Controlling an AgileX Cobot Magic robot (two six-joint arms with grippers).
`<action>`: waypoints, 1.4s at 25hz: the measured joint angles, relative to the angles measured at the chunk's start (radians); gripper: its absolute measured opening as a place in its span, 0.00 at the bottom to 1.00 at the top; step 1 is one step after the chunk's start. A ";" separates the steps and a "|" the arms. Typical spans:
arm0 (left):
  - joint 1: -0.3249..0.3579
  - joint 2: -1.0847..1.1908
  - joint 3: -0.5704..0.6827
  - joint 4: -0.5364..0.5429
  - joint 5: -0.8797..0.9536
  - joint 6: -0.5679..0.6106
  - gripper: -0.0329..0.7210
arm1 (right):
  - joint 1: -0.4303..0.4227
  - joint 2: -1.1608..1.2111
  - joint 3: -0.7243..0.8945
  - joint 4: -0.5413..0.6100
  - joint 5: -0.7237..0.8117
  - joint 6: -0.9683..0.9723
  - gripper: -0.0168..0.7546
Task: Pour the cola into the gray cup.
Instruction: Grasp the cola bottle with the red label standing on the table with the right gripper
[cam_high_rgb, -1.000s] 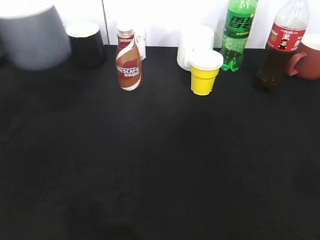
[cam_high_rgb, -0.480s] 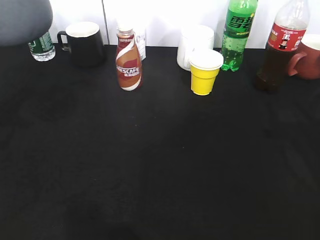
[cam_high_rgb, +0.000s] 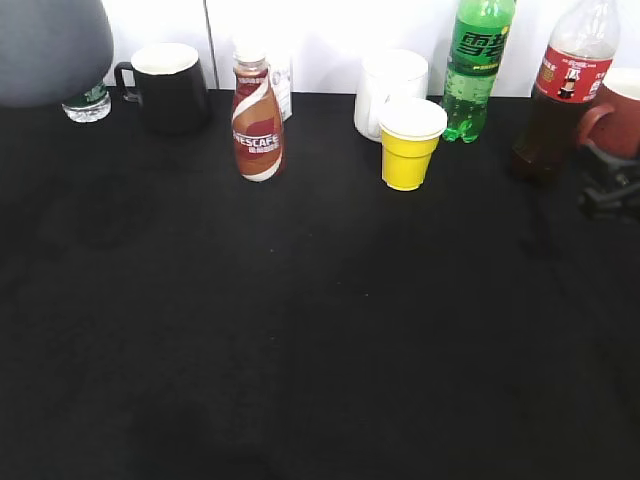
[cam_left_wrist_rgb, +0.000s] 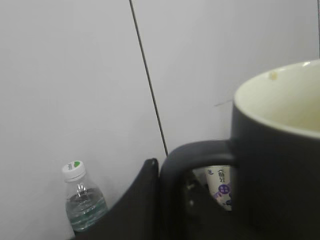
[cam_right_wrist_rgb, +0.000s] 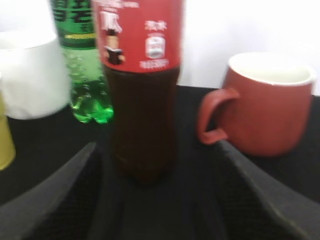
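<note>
Cola bottle (cam_right_wrist_rgb: 142, 100) stands upright at the table's (cam_high_rgb: 320, 330) far right, beside a reddish-brown mug (cam_right_wrist_rgb: 265, 107); tall, smooth and liquid-heavy, it is best gripped mid-body below the label; the right gripper (cam_right_wrist_rgb: 155, 200) is spread wide before it, untouched; the gray cup (cam_left_wrist_rgb: 280, 150) is held aloft by its handle in the left gripper (cam_left_wrist_rgb: 150, 200).

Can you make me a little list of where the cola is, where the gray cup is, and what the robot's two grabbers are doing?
cola: upright on the black table, far right, beside the red mug
gray cup: top left, off the table, held by its handle
left gripper: jaws shut on the gray cup's handle
right gripper: jaws open, facing the cola, not touching it
pouring: not started
</note>
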 joint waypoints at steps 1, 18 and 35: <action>0.000 0.000 0.000 0.001 0.000 0.000 0.11 | 0.000 0.018 -0.021 -0.021 -0.001 0.002 0.70; 0.000 0.000 0.000 0.031 0.007 0.000 0.11 | 0.000 0.162 -0.186 -0.030 -0.002 0.216 0.89; 0.000 0.001 0.000 0.038 0.007 0.000 0.11 | 0.000 0.293 -0.393 -0.151 -0.004 0.217 0.80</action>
